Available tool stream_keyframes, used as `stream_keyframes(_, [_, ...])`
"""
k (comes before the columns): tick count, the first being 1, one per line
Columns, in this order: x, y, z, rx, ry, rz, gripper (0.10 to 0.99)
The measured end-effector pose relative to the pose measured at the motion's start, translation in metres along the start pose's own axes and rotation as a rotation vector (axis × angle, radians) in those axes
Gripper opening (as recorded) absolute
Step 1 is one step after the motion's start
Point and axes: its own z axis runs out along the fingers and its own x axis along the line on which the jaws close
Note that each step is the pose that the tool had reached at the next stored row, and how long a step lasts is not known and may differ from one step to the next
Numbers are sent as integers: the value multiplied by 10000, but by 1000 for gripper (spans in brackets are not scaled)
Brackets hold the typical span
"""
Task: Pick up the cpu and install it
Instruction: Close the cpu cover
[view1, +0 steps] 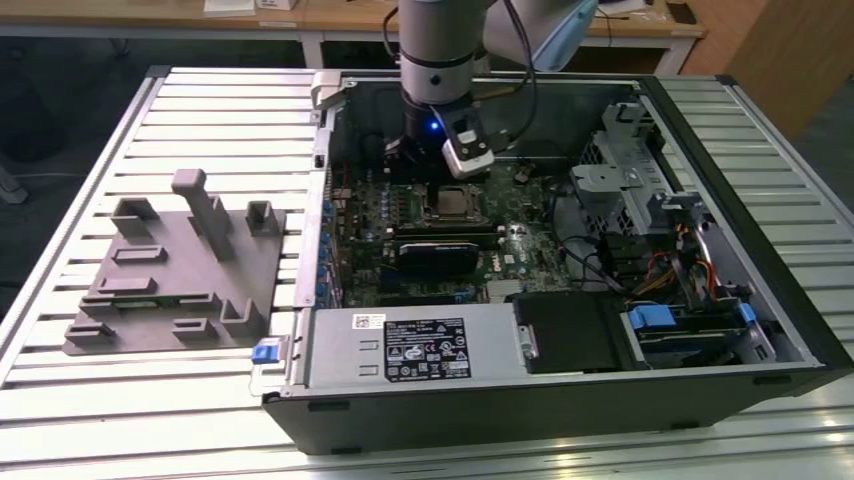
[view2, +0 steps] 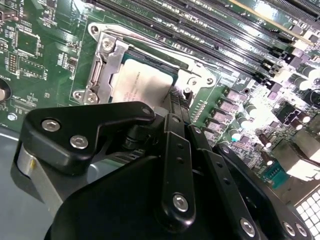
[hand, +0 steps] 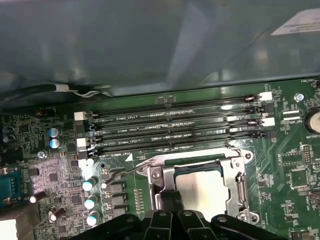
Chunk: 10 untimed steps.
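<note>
Black gripper (view2: 178, 102) linkage takes up most of the foreground in both wrist views, and its two fingers (view2: 174, 107) look pinched together with nothing between them. The tips sit right at one edge of the cpu (view2: 142, 82), maybe touching it, but I can't say for sure.

The cpu itself lies flat in the socket on the green motherboard (view2: 45, 55), silvery top facing up, with the silver socket frame (view2: 102, 70) around it. The first wrist view shows the same thing from the other side: cpu (hand: 200, 187) in the socket frame (hand: 232, 185), gripper (hand: 170, 197) tips at its edge, a thin wire lever (hand: 125, 172) sticking out just beside the frame, and the row of long memory slots (hand: 175, 130) running past it.

In the exterior view the arm (view1: 438, 60) reaches straight down into the open computer case (view1: 561, 400) over the cpu (view1: 454, 203). The case lies on a slatted table (view1: 107, 400), with the white-labelled power supply box (view1: 414, 345) along its near edge. On the exterior view's left, well apart from the arm, sits a grey fixture tray (view1: 174, 280).
</note>
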Motion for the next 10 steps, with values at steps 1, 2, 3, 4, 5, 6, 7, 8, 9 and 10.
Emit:
stream_keyframes(1, [2,-1,6,1,0,0,106])
stream_keyframes(2, [4,-2,12,2,1,-2,106])
stream_keyframes(3, [5,-2,19,2,1,-1,106])
stream_keyframes(4, [7,-3,25,1,1,-1,106])
stream_keyframes(5, [9,-3,29,2,1,-1,106])
stream_keyframes(6, [11,-4,32,2,1,0,106])
stream_keyframes(7, [14,-4,34,3,2,0,106])
stream_keyframes(8, [18,-5,36,2,1,0,106])
stream_keyframes(9, [22,-5,38,1,1,0,106])
stream_keyframes(10, [25,-5,40,2,1,0,106])
